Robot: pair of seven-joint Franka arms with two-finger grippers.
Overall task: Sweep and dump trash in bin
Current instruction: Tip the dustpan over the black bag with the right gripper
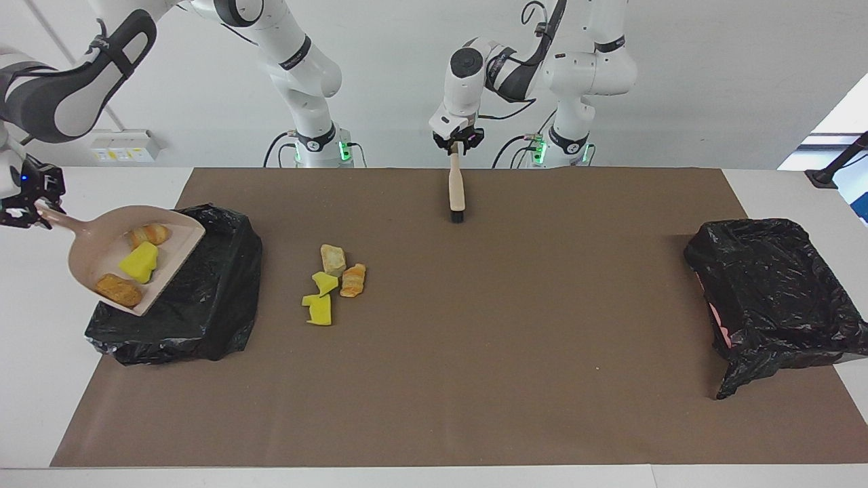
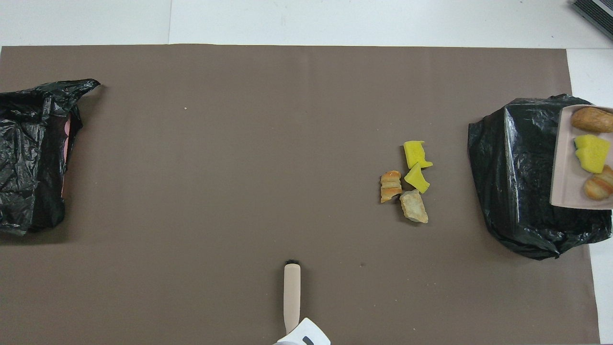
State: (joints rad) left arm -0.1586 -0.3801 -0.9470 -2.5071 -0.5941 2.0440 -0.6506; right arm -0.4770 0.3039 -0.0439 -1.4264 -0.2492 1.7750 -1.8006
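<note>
Two grippers are engaged. The right gripper (image 1: 30, 207) is pinched on the handle of the beige dustpan (image 1: 102, 254), which is held in the air, tilted, over the black-bagged bin (image 1: 217, 298) at the right arm's end of the table. Three scraps lie in the pan: a yellow foam wedge (image 1: 140, 263) between two tan bread lumps (image 1: 119, 289). The left gripper (image 1: 458, 142) is at the top of the brush (image 1: 456, 192), whose bristle end rests on the brown mat (image 1: 475, 352) close to the robots' edge; whether its fingers grip the handle or are parted from it cannot be told. Four more scraps (image 1: 334, 285) are clustered on the mat, near the bin and well apart from the brush: two yellow wedges and two bread-like lumps. A second bagged bin (image 1: 773, 291) stands at the left arm's end.

The dumping step appears to be in hand, with the first load not yet tipped out. For the next move, the pan's open lip would need to be tilted down over the bin's opening so the three pieces slide in and not onto the bag's outer folds. Afterwards the remaining four would have to be swept.
</note>
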